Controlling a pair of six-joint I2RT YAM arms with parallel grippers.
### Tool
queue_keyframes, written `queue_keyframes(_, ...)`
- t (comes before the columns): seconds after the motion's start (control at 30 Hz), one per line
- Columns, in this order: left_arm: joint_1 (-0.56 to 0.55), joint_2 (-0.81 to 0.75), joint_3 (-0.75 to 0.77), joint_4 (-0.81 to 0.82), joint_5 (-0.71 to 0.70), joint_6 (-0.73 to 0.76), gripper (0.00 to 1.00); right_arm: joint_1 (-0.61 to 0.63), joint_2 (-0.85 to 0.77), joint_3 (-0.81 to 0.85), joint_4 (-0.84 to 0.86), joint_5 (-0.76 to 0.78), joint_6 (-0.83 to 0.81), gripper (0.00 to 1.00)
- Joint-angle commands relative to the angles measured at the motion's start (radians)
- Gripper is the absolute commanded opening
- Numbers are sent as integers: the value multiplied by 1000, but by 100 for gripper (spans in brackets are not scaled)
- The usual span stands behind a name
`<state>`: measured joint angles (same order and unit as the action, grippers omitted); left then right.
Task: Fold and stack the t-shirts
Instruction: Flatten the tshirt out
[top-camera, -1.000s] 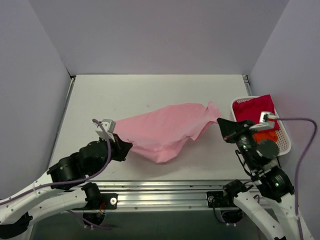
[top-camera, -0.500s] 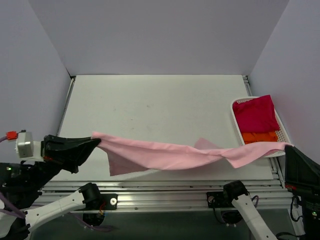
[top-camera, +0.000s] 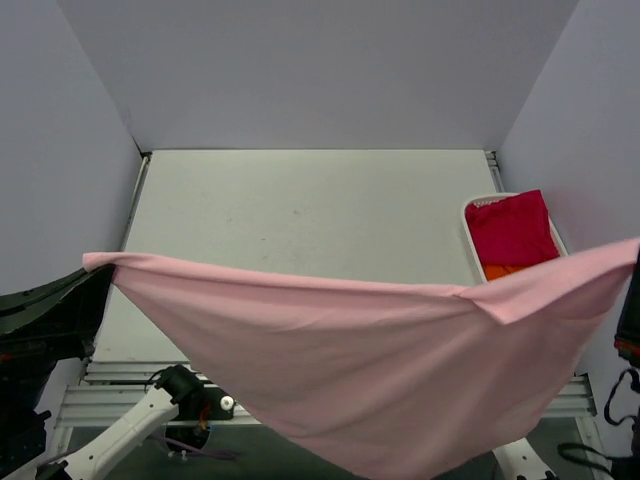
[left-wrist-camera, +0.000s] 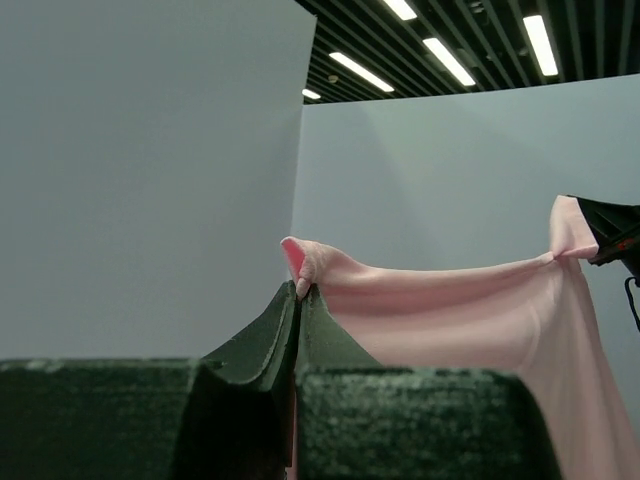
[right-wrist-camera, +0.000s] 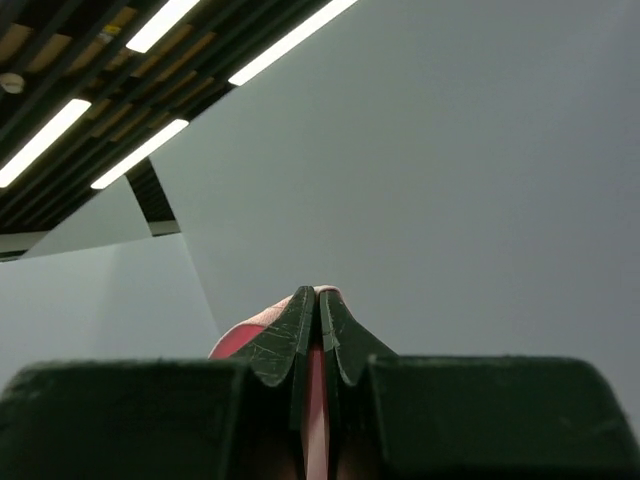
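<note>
Pinched tight, the left fingers (left-wrist-camera: 268, 335) hold a bunched corner of the light pink t-shirt (top-camera: 380, 370), with no gap showing between the tips. The right fingers (right-wrist-camera: 296, 335) are pressed together the same way on another corner, a sliver of pink cloth showing between and beside them.

From the top camera, the pink shirt is stretched wide in the air between the two arms and sags into a deep point at the bottom of the view. It hangs in front of the camera and hides the near part of the counter (top-camera: 300, 210), most of the mounting rail and the right arm's base. The right fingers are cut off there: the dark left fingers show at the left edge and only a dark strip of the right arm (top-camera: 630, 325) at the right edge.

At the counter's right side sits a white basket (top-camera: 467, 214) holding a magenta-red t-shirt (top-camera: 510, 228). Below it, a small patch of an orange t-shirt (top-camera: 497, 271) peeks above the pink cloth; the rest of the basket is covered.

Both wrist cameras point upward at plain grey walls and ceiling strip lights.
</note>
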<state>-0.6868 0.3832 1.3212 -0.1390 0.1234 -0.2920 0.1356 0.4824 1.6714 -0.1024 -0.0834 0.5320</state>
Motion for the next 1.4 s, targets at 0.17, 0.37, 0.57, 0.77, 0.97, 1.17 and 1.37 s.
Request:
queue_keyframes(0.17, 12, 199, -186, 91, -385, 86, 2, -82, 294, -209, 177, -15, 100, 0)
queue_keyframes(0.37, 58, 446, -322, 278, -556, 97, 2, -77, 486, -476, 320, 51, 132, 0)
queue_keyframes(0.57, 297, 804, -408, 426, -432, -122, 2, -27, 833, -630, 559, 172, 149, 0)
queue_keyframes(0.77, 446, 1313, -225, 499, -401, -187, 2, 10, 1339, -435, 667, 223, 172, 0)
queue_keyframes(0.97, 509, 1684, 134, 363, -318, -187, 2, 10, 1755, -28, 604, 215, 186, 0)
queue_keyframes(1.17, 566, 1878, 424, 297, -268, -209, 2, 1, 2013, 309, 550, 217, 195, 56)
queue_keyframes(1.37, 610, 2022, 689, 170, -266, -236, 43, -13, 2090, 519, 592, 229, 183, 100)
